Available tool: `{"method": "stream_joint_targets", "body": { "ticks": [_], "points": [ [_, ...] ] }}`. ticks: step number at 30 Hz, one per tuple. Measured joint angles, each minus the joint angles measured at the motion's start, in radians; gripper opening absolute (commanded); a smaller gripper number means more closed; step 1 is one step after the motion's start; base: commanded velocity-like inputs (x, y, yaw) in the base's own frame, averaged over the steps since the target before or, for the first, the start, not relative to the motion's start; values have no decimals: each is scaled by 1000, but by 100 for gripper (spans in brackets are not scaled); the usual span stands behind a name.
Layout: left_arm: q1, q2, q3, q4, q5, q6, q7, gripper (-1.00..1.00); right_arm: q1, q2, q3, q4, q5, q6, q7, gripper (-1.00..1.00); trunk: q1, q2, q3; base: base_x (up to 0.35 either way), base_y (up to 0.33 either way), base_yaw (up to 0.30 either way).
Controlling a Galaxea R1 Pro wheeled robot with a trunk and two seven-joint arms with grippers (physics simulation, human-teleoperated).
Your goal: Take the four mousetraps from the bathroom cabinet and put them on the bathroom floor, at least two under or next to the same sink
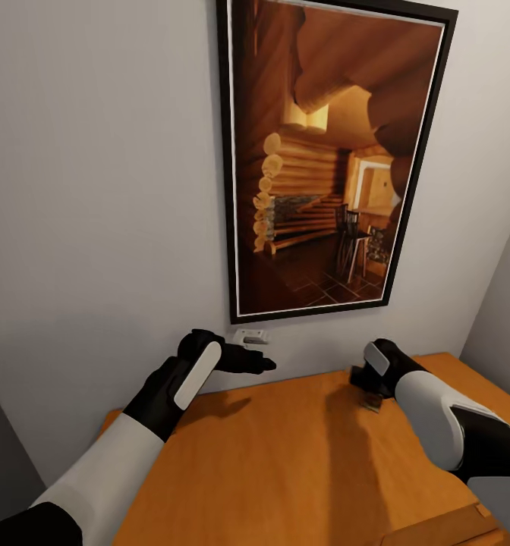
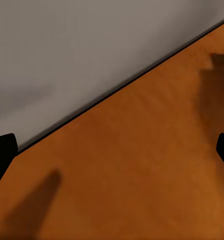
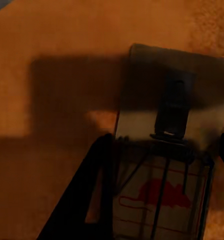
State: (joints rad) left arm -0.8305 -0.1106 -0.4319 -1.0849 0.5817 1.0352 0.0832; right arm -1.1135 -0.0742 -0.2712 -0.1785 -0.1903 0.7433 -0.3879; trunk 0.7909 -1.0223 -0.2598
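Observation:
The cabinet (image 1: 285,462) shows as a flat orange-brown wooden top against the white wall. One mousetrap (image 1: 373,403) lies on it near the back right. In the right wrist view the mousetrap (image 3: 164,165) is a small slab with a wire bar and a red mouse print. My right gripper (image 1: 366,388) reaches down onto it, and its fingers (image 3: 87,200) press in on both sides of the slab, which still rests on the wood. My left gripper (image 1: 253,363) hovers open and empty above the cabinet top (image 2: 142,175) near the wall.
A large framed picture (image 1: 331,159) of a log cabin interior hangs on the wall above the cabinet. A small white wall fitting (image 1: 251,336) sits just below it. A side wall (image 1: 505,303) closes in on the right.

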Motion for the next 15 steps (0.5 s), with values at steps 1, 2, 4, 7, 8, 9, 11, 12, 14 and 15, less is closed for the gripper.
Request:
{"method": "stream_joint_targets", "body": {
  "ticks": [1,2,4,7,8,9,11,12,14,15],
  "points": [
    [0,0,0,0,0,0,0,100,9,-12,3,-12,2,3,-5,-100,0,0,0,0,0,0],
    [0,0,0,0,0,0,0,100,10,-17,5,-13,4,7,-8,-100,0,0,0,0,0,0],
    [0,0,0,0,0,0,0,100,10,-33,10,-19,8,47,-20,-100,0,0,0,0,0,0],
    [0,0,0,0,0,0,0,100,10,-47,19,-37,36,143,-30,-100,0,0,0,0,0,0],
    [0,0,0,0,0,0,0,100,10,-50,21,-42,38,175,-31,-100,0,0,0,0,0,0],
    [0,1,0,0,0,0,0,100,11,-53,19,-78,32,210,-33,-100,0,0,0,0,0,0],
    [0,1,1,0,0,0,0,100,11,-55,22,-143,32,259,-37,-100,0,0,0,0,0,0],
    [0,1,0,0,0,0,0,100,11,-55,23,-162,31,277,-37,-100,0,0,0,0,0,0],
    [0,2,0,-1,0,0,0,100,11,-56,24,-182,31,299,-37,-100,0,0,0,0,0,0],
    [0,2,0,-1,0,0,0,100,11,-56,24,-189,31,303,-37,-100,0,0,0,0,0,0]
  ]
}}
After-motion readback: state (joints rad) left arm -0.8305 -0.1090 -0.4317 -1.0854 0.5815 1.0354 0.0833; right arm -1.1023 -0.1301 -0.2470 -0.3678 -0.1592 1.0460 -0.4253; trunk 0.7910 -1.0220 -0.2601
